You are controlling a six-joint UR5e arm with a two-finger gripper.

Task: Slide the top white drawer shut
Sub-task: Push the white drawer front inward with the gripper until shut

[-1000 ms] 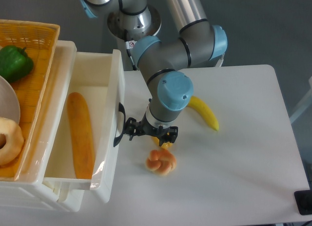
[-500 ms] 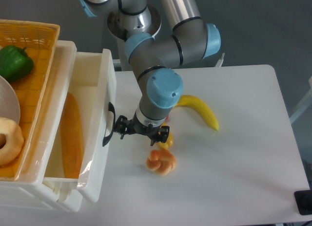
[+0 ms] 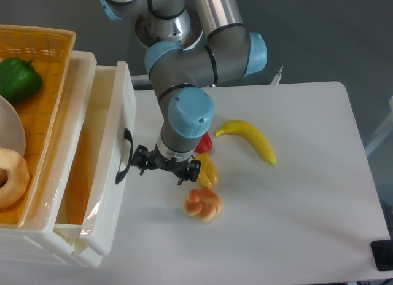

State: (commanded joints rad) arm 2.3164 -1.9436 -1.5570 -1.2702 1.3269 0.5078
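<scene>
The top white drawer point(image 3: 113, 101) stands partly open at the left, its front panel facing right with a black arched handle point(image 3: 124, 156). A long orange bread loaf point(image 3: 78, 174) lies inside, mostly covered by the cabinet top. My gripper point(image 3: 164, 167) points down just right of the drawer front. Its left finger point(image 3: 140, 160) is against the handle. The jaws look spread, with nothing between them.
An orange wicker basket point(image 3: 38, 40) with a green pepper point(image 3: 18, 79) and a bagel point(image 3: 9, 177) sits on the cabinet. A banana point(image 3: 249, 137), a red piece point(image 3: 204, 142), a yellow pepper and a knotted bun point(image 3: 202, 203) lie on the table by the gripper. The lower drawer front point(image 3: 92, 255) shows below.
My gripper has moved left with the drawer front against it. The drawer has slid well into the cabinet, covering more of the loaf. The items on the table have stayed put.
</scene>
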